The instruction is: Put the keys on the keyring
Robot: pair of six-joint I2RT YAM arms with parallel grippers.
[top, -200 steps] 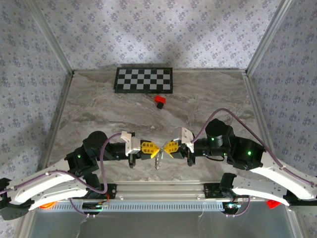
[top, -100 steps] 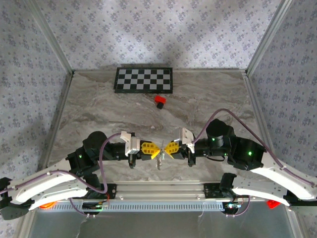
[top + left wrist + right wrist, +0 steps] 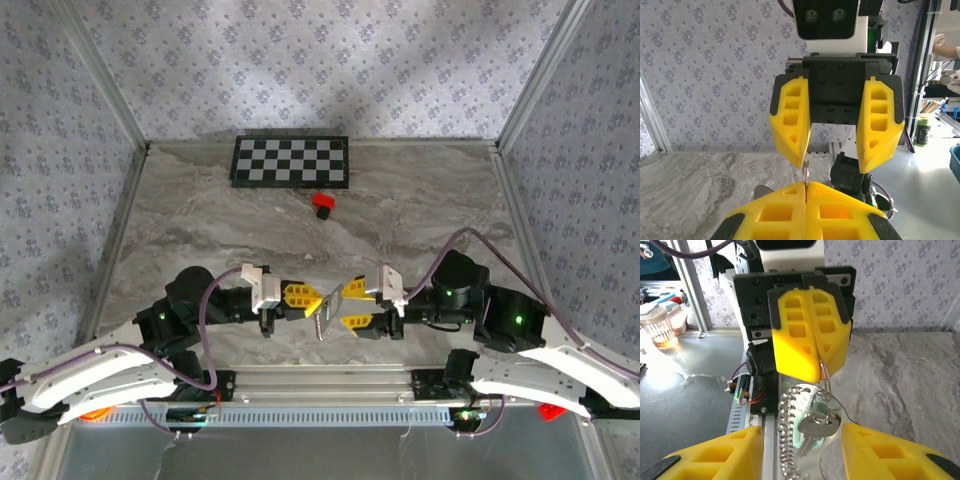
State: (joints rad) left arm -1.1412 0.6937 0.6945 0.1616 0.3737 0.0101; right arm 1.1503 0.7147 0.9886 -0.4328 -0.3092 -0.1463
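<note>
The jaws of the left gripper [image 3: 815, 369] are closed on a thin silvery wire ring [image 3: 824, 380]. The jaws of the right gripper [image 3: 834, 165] stand open and empty, directly facing the left gripper.

The small silver key with a plain silvery head [image 3: 813, 426] hangs from the wire ring just below the left gripper, clear of the grey marbled table [image 3: 420, 210]. The silvery chain-like keyring with a jagged outline [image 3: 785, 432] hangs just beside the key, also below the left gripper. Whether the key is already threaded onto the keyring cannot be told.

The key is judged light, stiff and smooth, and free to swing. It is best taken across the flat faces of its head, with the blade left free. The keyring is judged limp and loose, so it is best held near its top, where sagging is least.

Well apart from the left gripper, off the table, a clear ribbed jar [image 3: 657, 322] is seen. Its amber contents cannot be identified.
</note>
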